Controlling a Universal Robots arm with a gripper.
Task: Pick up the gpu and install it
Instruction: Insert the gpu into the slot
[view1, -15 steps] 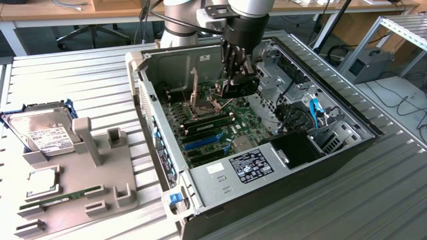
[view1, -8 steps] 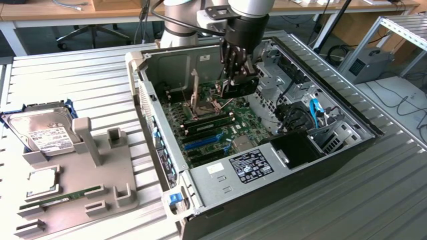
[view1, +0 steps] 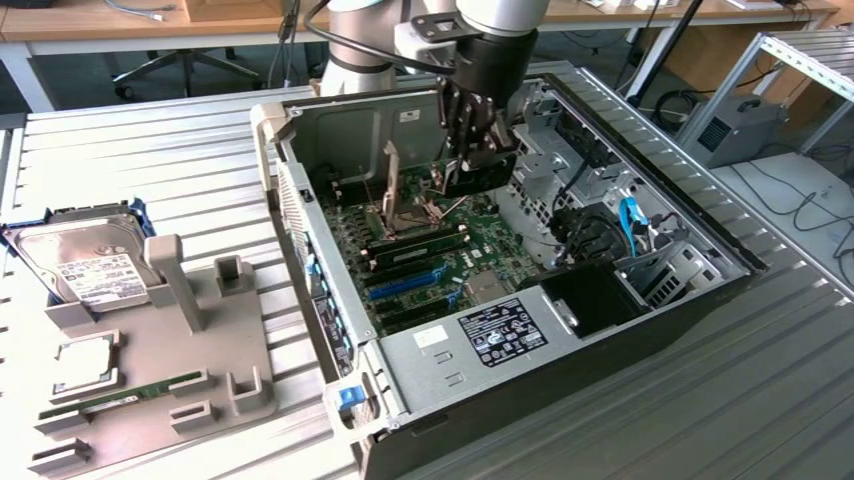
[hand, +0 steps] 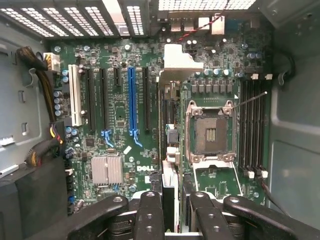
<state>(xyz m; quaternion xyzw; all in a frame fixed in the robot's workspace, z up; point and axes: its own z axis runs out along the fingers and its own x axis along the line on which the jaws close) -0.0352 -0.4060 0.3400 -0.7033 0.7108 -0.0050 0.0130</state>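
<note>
Exterior view: the gripper (view1: 477, 150) hangs inside the open case (view1: 694, 300), clamped on the gpu (view1: 483, 172) (edge-on) above the motherboard (view1: 441, 250).

Wrist view: fingers (hand: 149, 215) pinch the gpu (hand: 170, 150) upright between them.

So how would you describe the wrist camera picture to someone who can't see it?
The gripper holds the gpu edge-on over a green motherboard inside an open computer case. An empty processor socket sits on one side of the card and a blue expansion slot on the other.
</note>
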